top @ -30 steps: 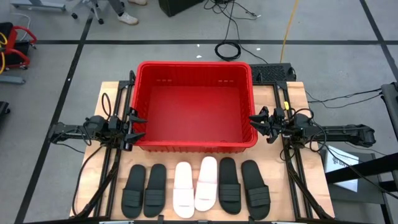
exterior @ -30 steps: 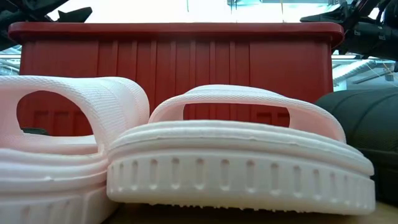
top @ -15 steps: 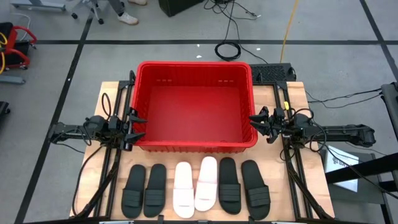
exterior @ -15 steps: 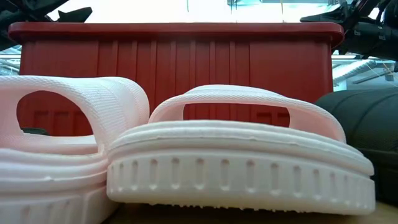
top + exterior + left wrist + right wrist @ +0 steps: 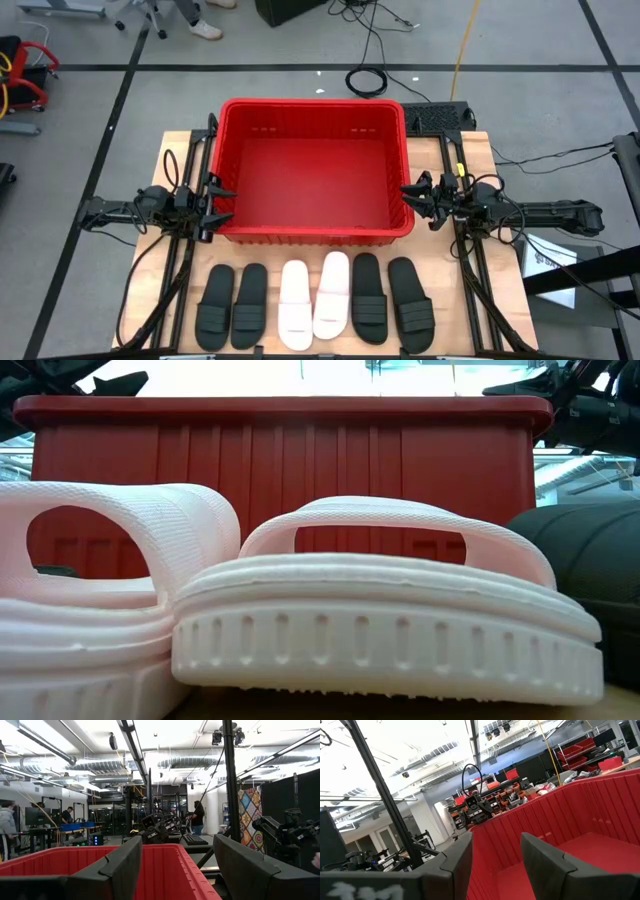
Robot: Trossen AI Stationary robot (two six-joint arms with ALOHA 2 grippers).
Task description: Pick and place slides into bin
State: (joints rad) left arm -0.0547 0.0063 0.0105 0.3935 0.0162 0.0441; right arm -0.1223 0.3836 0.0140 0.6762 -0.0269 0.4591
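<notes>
The red bin [image 5: 312, 168] stands on the table's far half, nothing in it. Six slides lie in a row, soles down, along the near edge: two black [image 5: 232, 304] at the left, two white [image 5: 313, 298] in the middle, two black [image 5: 390, 300] at the right. The white pair fills the low view [image 5: 380, 620]. My left gripper [image 5: 222, 203] is open at the bin's left wall, over its rim [image 5: 165, 847]. My right gripper [image 5: 407, 196] is open at the bin's right wall [image 5: 560, 815]. Both are empty.
Dark cables [image 5: 180, 260] run along the table's left and right sides beside the slides. A black box [image 5: 438, 117] sits at the far right corner. People stand in the room beyond the table, seen in the left wrist view [image 5: 199, 817].
</notes>
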